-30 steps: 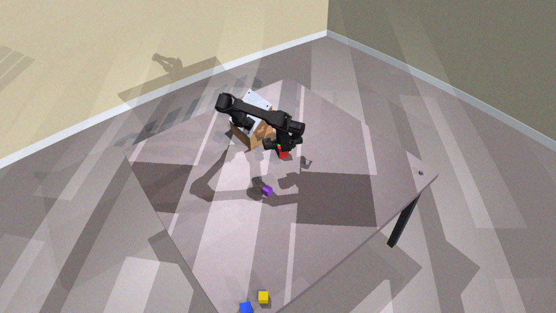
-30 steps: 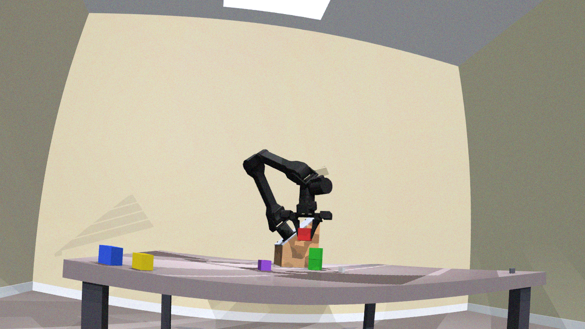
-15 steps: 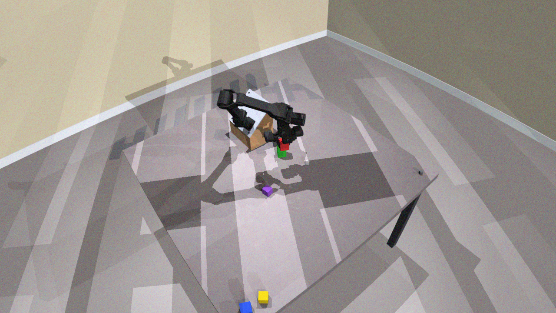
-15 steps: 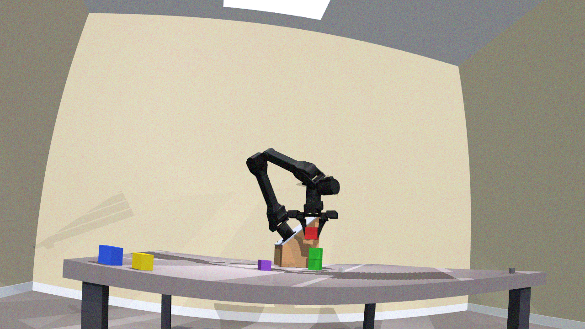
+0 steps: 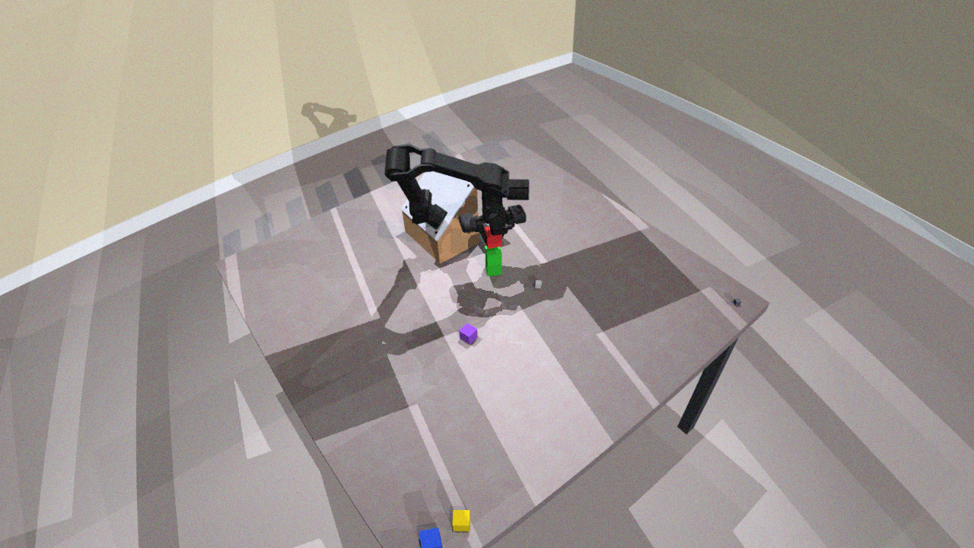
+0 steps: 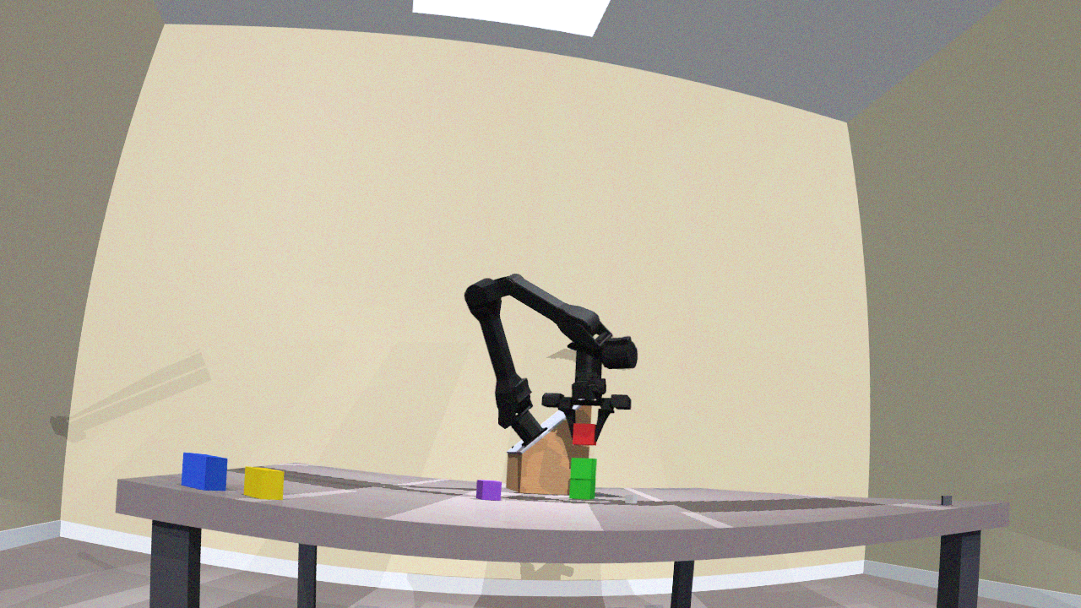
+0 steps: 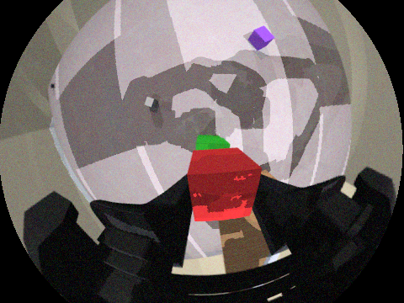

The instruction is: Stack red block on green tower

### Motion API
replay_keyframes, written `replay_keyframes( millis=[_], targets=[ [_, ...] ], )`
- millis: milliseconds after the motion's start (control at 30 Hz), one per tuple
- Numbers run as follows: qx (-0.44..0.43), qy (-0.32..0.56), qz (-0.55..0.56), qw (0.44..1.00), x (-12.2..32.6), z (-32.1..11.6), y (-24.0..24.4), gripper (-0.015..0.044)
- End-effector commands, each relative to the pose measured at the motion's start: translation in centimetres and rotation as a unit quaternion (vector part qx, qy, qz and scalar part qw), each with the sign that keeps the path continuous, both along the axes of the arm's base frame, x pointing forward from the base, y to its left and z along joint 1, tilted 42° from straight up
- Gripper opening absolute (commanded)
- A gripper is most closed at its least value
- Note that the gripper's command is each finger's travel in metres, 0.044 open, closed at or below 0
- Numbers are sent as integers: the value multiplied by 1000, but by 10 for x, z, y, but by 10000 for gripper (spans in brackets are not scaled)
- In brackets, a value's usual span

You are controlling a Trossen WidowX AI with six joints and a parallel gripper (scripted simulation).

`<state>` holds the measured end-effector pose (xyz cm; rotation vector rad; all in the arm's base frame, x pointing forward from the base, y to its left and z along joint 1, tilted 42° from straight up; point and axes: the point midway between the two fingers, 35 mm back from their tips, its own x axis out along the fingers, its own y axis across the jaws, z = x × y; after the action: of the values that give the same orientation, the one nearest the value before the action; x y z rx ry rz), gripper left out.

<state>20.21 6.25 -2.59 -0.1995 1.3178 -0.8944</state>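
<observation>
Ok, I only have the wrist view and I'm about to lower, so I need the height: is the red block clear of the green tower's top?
Observer: Yes. In the exterior view the red block hangs above the green tower, with the wooden box showing in the gap between them.
Operator: How tall is the tower? I only see a green sliver.
Observer: Two green blocks, one on the other, standing upright on the table.
Operator: Is the red block lined up over it?
Observer: From the side it sits almost directly above. The top view agrees, with red right over green.
Operator: Is the grip secure?
Observer: The gripper is shut on the red block, fingers on both sides.
</observation>
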Motion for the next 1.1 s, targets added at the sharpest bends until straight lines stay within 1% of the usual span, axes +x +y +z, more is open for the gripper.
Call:
replay_keyframes(
  millis=[0,267,1067],
  targets=[
    [1,-1,-3,1000,-2,-1,1,0],
    [0,-2,-3,1000,-2,-22,-19,0],
    [0,-2,-3,1000,-2,-23,-19,0]
  ],
)
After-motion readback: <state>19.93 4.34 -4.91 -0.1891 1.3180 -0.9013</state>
